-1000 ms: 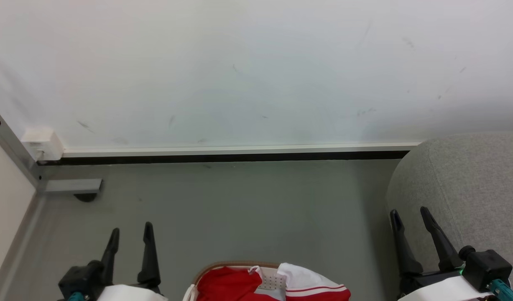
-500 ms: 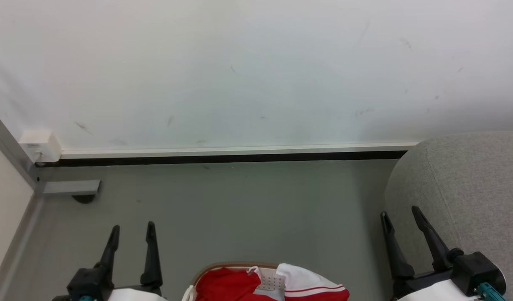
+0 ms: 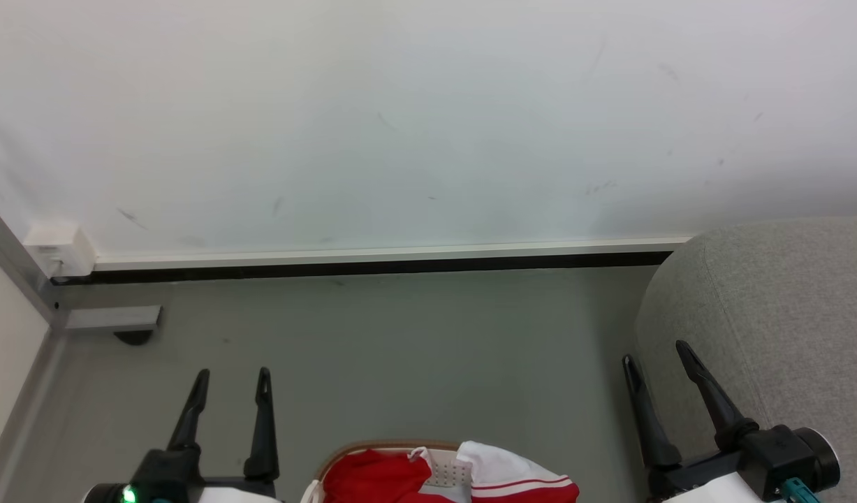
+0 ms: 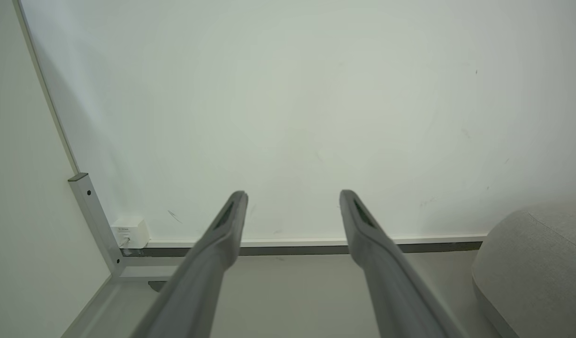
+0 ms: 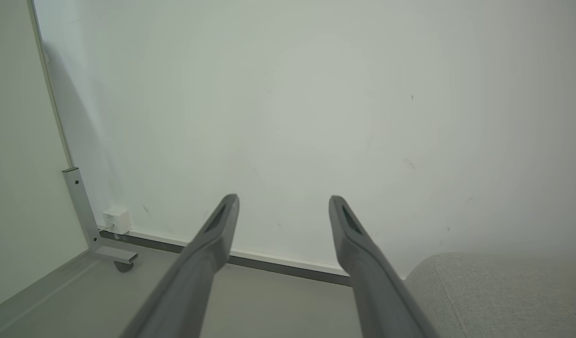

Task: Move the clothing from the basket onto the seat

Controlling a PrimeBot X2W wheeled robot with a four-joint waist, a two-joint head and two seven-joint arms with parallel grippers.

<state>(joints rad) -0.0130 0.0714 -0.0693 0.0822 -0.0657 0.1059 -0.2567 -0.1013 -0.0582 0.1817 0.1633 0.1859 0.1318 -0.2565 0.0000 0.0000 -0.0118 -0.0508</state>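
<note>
The basket (image 3: pixel 386 447) peeks in at the bottom middle of the head view, showing its tan rim. Red and white clothing (image 3: pixel 484 475) lies piled in it. The light grey seat (image 3: pixel 777 314) fills the right side and also shows at the right of both wrist views (image 4: pixel 536 263) (image 5: pixel 494 291). My left gripper (image 3: pixel 232 377) is open to the left of the basket, above the floor. My right gripper (image 3: pixel 657 351) is open beside the seat's rounded edge. Nothing is between either pair of fingers (image 4: pixel 231 220) (image 5: pixel 339 225).
A white wall (image 3: pixel 428 119) with a dark skirting strip (image 3: pixel 372 264) runs across ahead. A metal post foot (image 3: pixel 110 318) and a white box (image 3: pixel 54 248) sit in the left corner by a pale panel. Grey floor (image 3: pixel 414 349) lies between the basket and the wall.
The head view has drifted slightly, so the scene slid left. The left gripper has risen a little in view and the right gripper has shifted left and up. Both stayed open.
</note>
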